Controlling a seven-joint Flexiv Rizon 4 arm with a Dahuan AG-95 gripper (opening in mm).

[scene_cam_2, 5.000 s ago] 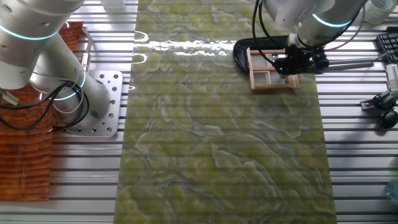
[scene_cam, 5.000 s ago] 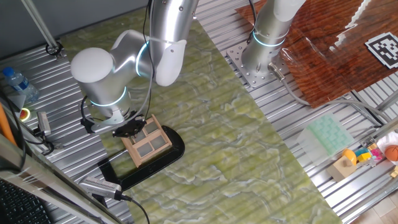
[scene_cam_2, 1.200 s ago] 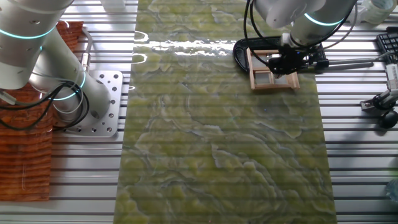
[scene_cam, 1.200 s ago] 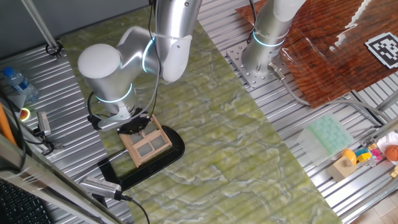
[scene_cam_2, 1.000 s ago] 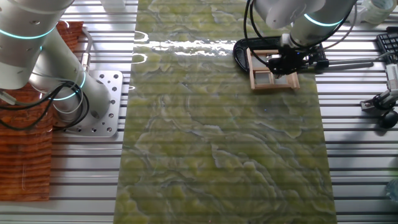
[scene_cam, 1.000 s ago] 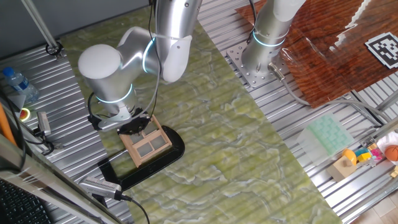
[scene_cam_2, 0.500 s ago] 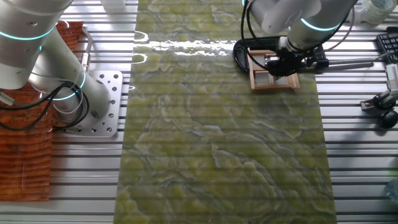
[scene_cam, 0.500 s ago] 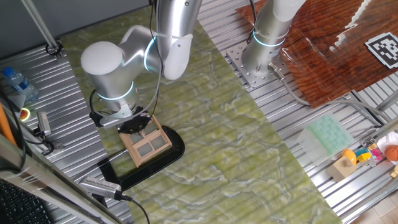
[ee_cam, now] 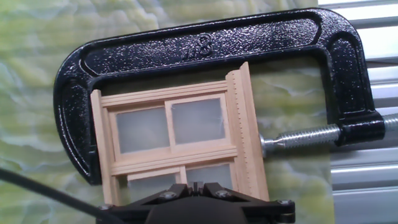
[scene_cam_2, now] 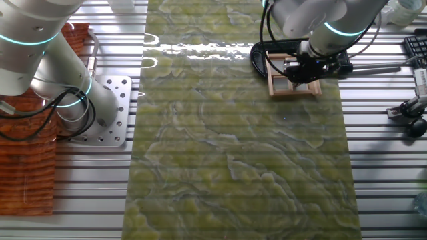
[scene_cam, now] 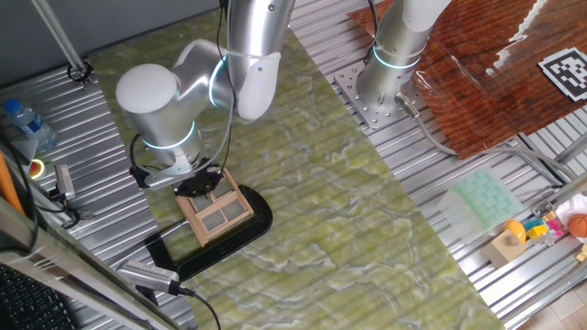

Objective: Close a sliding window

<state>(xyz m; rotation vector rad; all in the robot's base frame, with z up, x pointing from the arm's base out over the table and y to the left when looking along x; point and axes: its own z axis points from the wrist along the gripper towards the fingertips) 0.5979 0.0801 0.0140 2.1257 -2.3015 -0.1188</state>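
Observation:
The sliding window [ee_cam: 177, 140] is a small tan wooden frame with grey panes, lying flat on the green mat and held in a black C-clamp [ee_cam: 199, 43]. In the hand view the inner sash sits toward the frame's lower part, and its bottom edge is hidden by my hand. My gripper [ee_cam: 196, 185] is shut, fingertips together, and stands over the window's near end. One fixed view shows the gripper [scene_cam: 200, 186] at the window's [scene_cam: 220, 213] upper-left end. The other fixed view shows the gripper [scene_cam_2: 303, 72] over the window [scene_cam_2: 285, 83].
The clamp's screw [ee_cam: 305, 138] sticks out to the right onto the metal slats. A second robot base [scene_cam: 390, 64] stands at the mat's far side. A water bottle [scene_cam: 23, 119], cables and tools lie left of the mat; small toys [scene_cam: 541, 229] sit at the right edge.
Over the last five seconds the gripper has shifted a little along the window, leftward in the other fixed view. In the last half second the arm barely moved.

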